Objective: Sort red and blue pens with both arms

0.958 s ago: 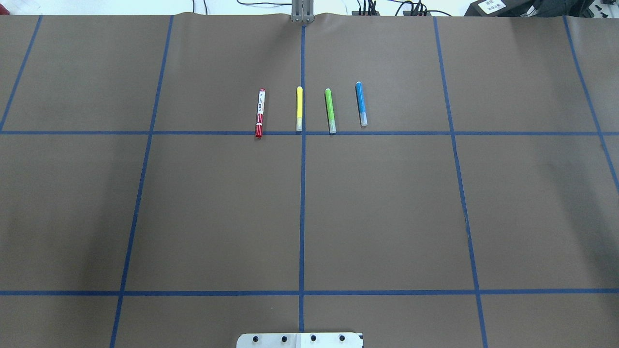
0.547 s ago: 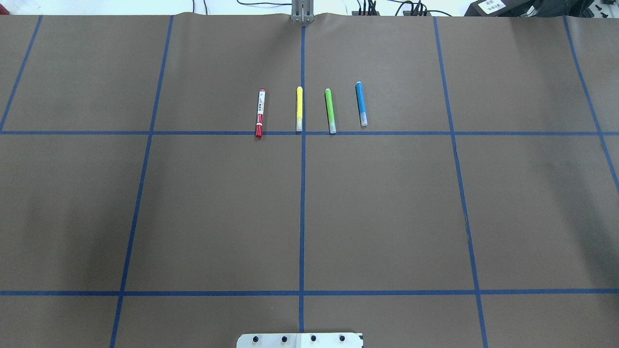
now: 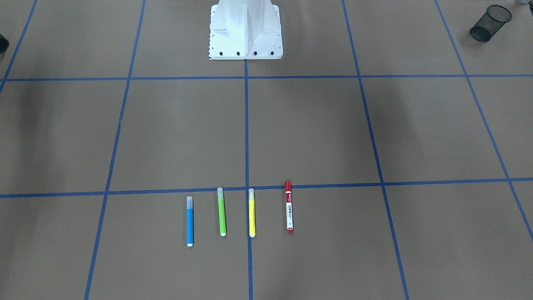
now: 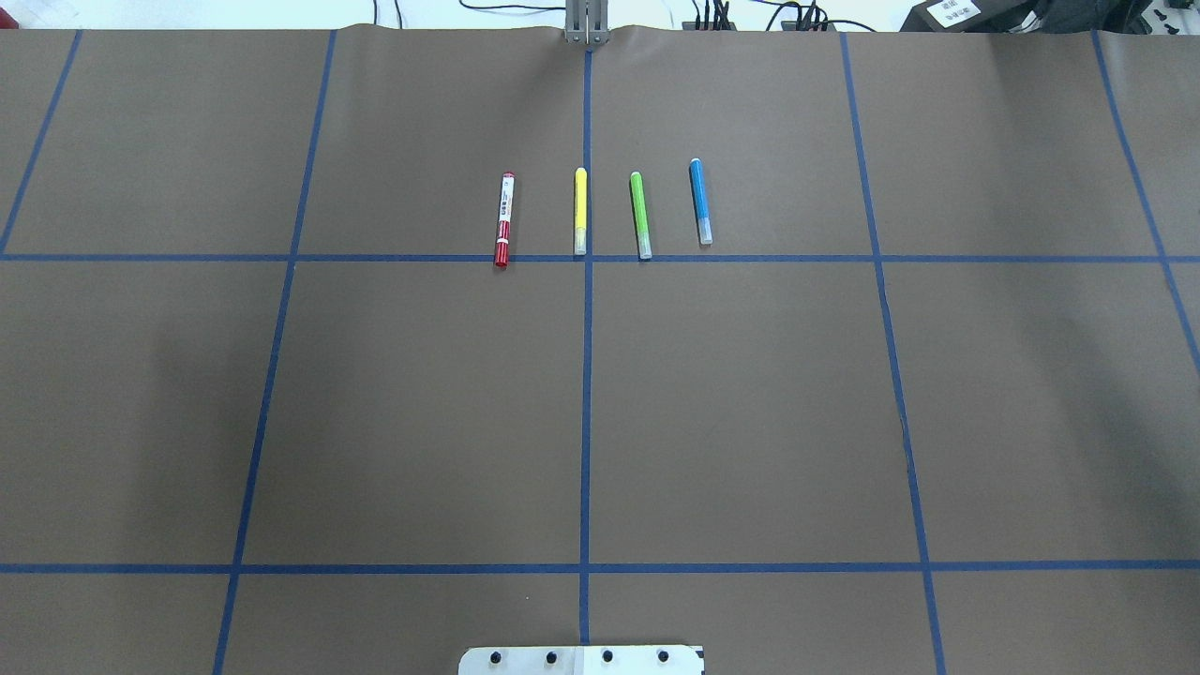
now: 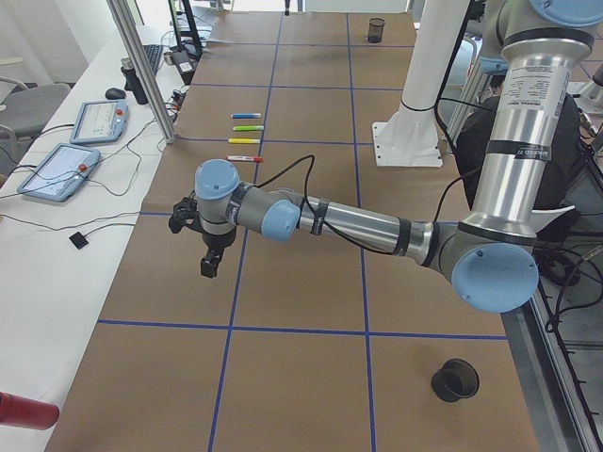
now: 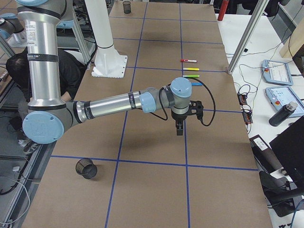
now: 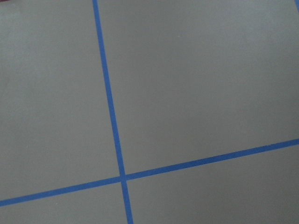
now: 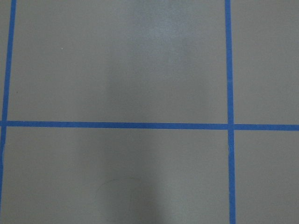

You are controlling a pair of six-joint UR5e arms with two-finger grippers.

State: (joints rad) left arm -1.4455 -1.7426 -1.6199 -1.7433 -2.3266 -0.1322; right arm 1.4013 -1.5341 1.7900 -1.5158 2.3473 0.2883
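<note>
The red pen (image 4: 504, 219) (image 3: 288, 206), white-barrelled with a red cap, lies at the left end of a row of markers near the table's far middle. The blue pen (image 4: 700, 201) (image 3: 189, 221) lies at the row's right end. Neither arm appears in the overhead or front views. In the left side view my left gripper (image 5: 209, 264) hangs above the paper, well short of the row. In the right side view my right gripper (image 6: 179, 130) likewise hovers away from the pens. I cannot tell whether either is open or shut. Both wrist views show mostly bare brown paper and blue tape lines.
A yellow marker (image 4: 580, 211) and a green marker (image 4: 640, 215) lie between the two pens. Black mesh cups (image 5: 456, 379) (image 6: 86, 168) stand near the robot's side at each table end. The white robot base (image 3: 245, 29) sits at the centre edge. Tablets (image 5: 58, 171) lie beyond the far edge.
</note>
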